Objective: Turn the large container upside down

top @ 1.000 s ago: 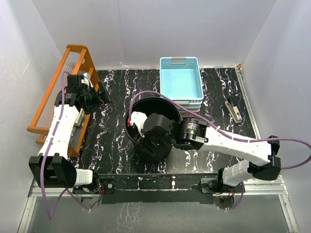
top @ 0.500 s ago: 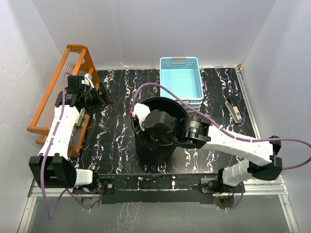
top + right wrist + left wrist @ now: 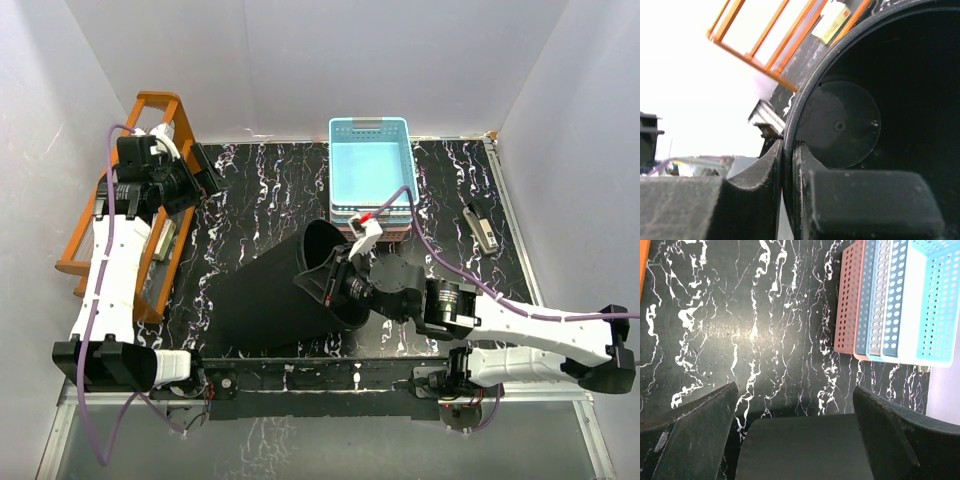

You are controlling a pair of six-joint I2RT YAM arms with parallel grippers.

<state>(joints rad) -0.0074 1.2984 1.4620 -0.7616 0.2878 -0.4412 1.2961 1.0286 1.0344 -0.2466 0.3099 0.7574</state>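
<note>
Bin: the tall black round plastic bin [image 3: 262, 300], tapered, is tipped over onto its side near the front edge of the black, white-veined table [image 3: 250, 190]. Its mouth faces right and back, and its closed base points left. From above I cannot tell if its side rests fully on the table.
Right gripper: the right gripper [image 3: 335, 285] is clamped on the bin's rim. The right wrist view [image 3: 788, 150] shows the wall pinched between the pads, one finger inside and one outside, with the bin's [image 3: 840, 125] round floor beyond.
Left gripper: the left gripper [image 3: 205, 178] has its jaws spread wide and holds nothing. It is at the back left beside the orange rack [image 3: 158, 100], well apart from the bin.
Baskets: a stack of shallow perforated plastic baskets [image 3: 372, 165] [image 3: 900, 300], light blue on top, stands at the back centre, near the bin's mouth.
Right side: a small grey object [image 3: 483, 230] lies there, too small to identify.
</note>
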